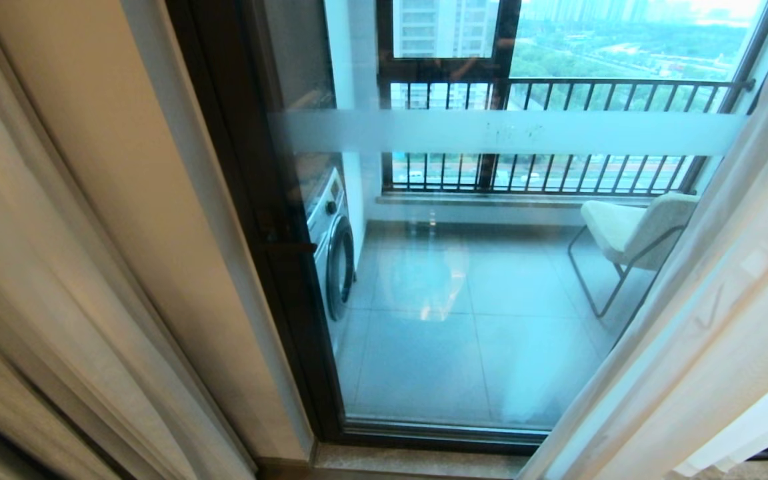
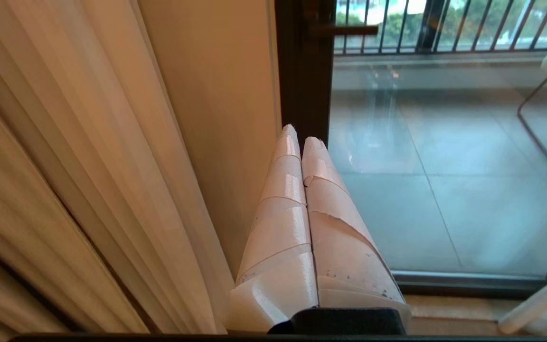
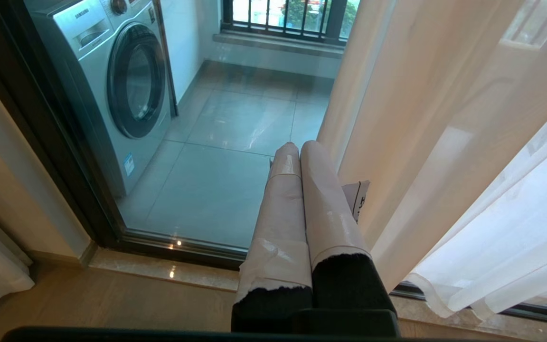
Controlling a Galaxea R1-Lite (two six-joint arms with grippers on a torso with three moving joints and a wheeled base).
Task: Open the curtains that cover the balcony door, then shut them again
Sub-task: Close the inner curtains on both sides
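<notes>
L curtain: you've got the curtains [image 1: 57,267] bunched at far left against a cream wall [image 1: 157,200]; R panel [image 1: 711,320] hangs at far right.
Door: balcony door [image 1: 464,280] bare between them, dark frame, frosted band across.
Beyond glass: washing machine [image 3: 112,85] marked SAMSUNG, then chair [image 1: 631,233], railing [image 1: 557,133].
Floor: grey tiles outside, stone sill, wood inside.
Left gripper [image 2: 301,138]: jaws pressed together, empty, near door frame.
Right gripper [image 3: 299,145]: jaws together, empty, prob. just beside R curtain.
</notes>
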